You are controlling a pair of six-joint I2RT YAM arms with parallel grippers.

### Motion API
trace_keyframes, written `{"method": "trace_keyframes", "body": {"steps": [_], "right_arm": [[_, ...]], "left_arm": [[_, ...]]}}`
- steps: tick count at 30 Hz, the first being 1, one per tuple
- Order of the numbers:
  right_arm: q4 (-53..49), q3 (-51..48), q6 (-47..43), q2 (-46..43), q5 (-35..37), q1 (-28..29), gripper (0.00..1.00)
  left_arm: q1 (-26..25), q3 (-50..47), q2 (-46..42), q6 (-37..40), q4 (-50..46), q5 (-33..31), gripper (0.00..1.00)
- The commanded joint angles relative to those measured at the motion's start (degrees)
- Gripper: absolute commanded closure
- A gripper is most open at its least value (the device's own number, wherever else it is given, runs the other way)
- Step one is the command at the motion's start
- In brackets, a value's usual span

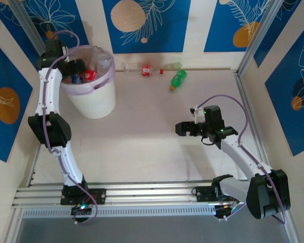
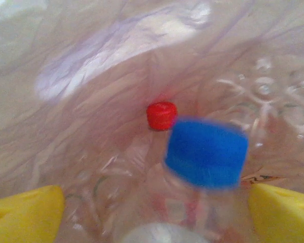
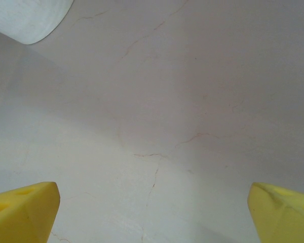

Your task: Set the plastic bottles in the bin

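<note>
My left gripper (image 2: 156,202), fingers spread either side of a blue-capped bottle (image 2: 205,159), hangs in the bin (image 1: 97,105), where several bottles already lie. A green bottle (image 1: 178,79) and a red-labelled bottle (image 1: 144,70) wait by the far wall; my right gripper (image 1: 182,128) gapes empty.

the top external camera looks down from above and behind the near edge over the pale marbled table (image 1: 142,147). the left wrist camera peers, very close, into the round white plastic bin lined with a translucent pink bag (image 2: 91,76). the right wrist camera faces bare tabletop at close range, with the bin's wall, which both other views share, at upper left.
</note>
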Motion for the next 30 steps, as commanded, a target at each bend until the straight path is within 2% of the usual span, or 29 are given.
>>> {"method": "trace_keyframes", "body": {"steps": [1,10,15,22,25,28,30], "right_arm": [[0.89,-0.09,0.86,-0.16,-1.51,-0.23,0.04],[0.08,1.65,0.75,0.45,-2.04,-0.22,0.05],[0.01,2.39,0.95,0.93,-2.38,-0.03,0.05],[-0.47,3.59,1.33,1.88,-1.78,1.48,0.05],[-1.21,4.01,1.10,1.95,-1.21,2.03,0.05],[-2.17,4.30,0.86,1.97,-0.74,2.36,0.05],[-2.53,4.22,0.83,1.73,-0.34,2.48,0.05]], "left_arm": [[-0.19,-0.35,-2.90,0.17,-2.04,2.01,0.00],[-0.19,1.49,-9.54,-2.92,2.91,4.56,0.00],[-0.67,2.18,-11.58,-6.25,6.17,8.12,0.04],[-7.25,2.21,-8.32,-5.87,7.18,11.40,0.13],[-10.43,2.58,-6.91,-4.16,8.13,10.24,0.14],[-11.24,2.77,-5.45,-3.97,7.84,8.64,0.18],[-11.44,2.77,-4.61,-2.75,6.68,5.18,0.19]]}}
